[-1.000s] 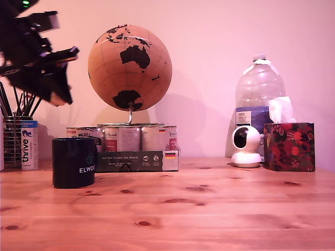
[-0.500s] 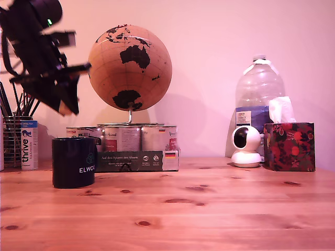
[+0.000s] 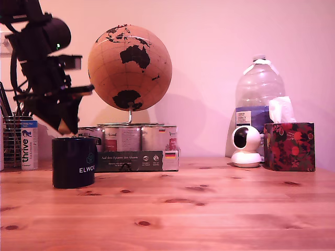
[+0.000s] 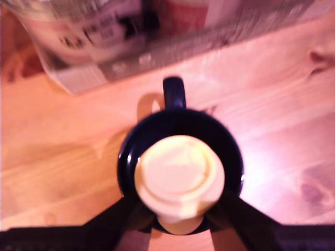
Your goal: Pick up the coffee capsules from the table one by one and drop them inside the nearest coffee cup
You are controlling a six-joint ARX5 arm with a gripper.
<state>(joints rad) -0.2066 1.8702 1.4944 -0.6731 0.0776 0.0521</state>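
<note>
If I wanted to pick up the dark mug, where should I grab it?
Probably by the handle. On the mug it sticks out at the back, towards the cans, so come from that side. From above is blocked: the gripper holds a capsule over the opening.

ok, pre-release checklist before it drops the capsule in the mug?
1. Capsule held in gripper: ok, fingers sit on both sides of it in the wrist view.
2. Capsule over the mug opening: ok, the wrist view shows it inside the rim circle.
3. Gripper clear of the rim: ok, the exterior view shows a gap above the mug.
4. Mug upright on the table: ok.
5. Mug empty: cannot tell, the capsule hides the inside.
6. Other capsules on the table: none seen in either view.
</note>
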